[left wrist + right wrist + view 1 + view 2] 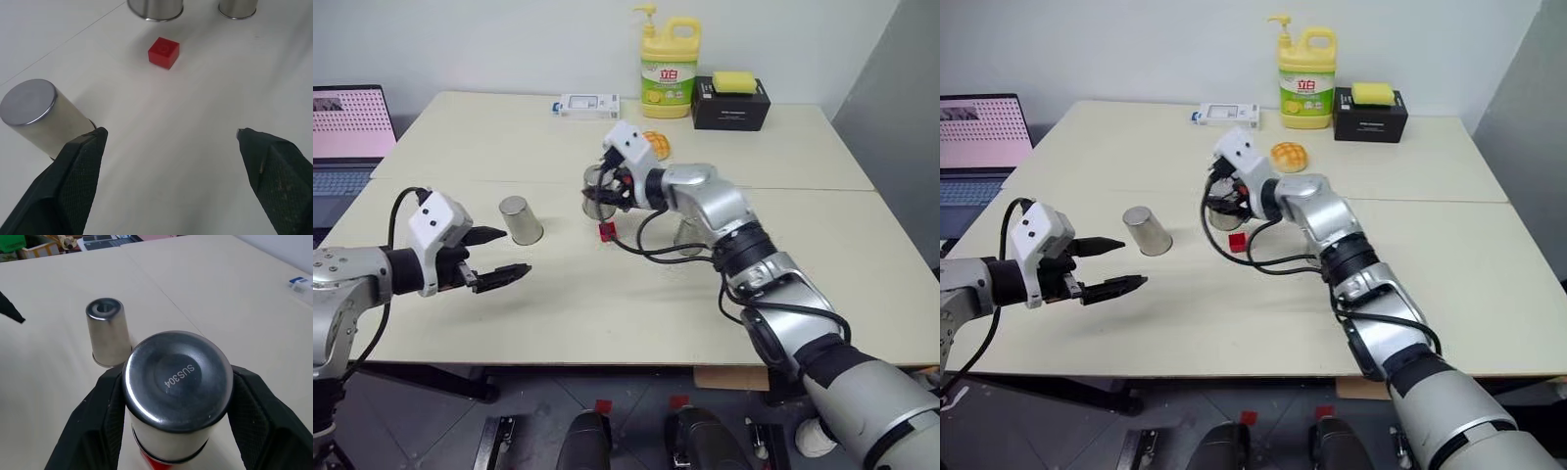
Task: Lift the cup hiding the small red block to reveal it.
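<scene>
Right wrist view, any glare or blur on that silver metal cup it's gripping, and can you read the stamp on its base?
Right wrist view: the silver metal cup in the right gripper is sharp, its stamp reads SUS304, with soft sheen along the rim. Left wrist view: the small red block is crisp, and the left gripper's black fingers look slightly soft.

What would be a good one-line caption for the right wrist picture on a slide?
Right gripper clamps an upturned steel cup lifted above the small red block, another cup standing beyond.
</scene>
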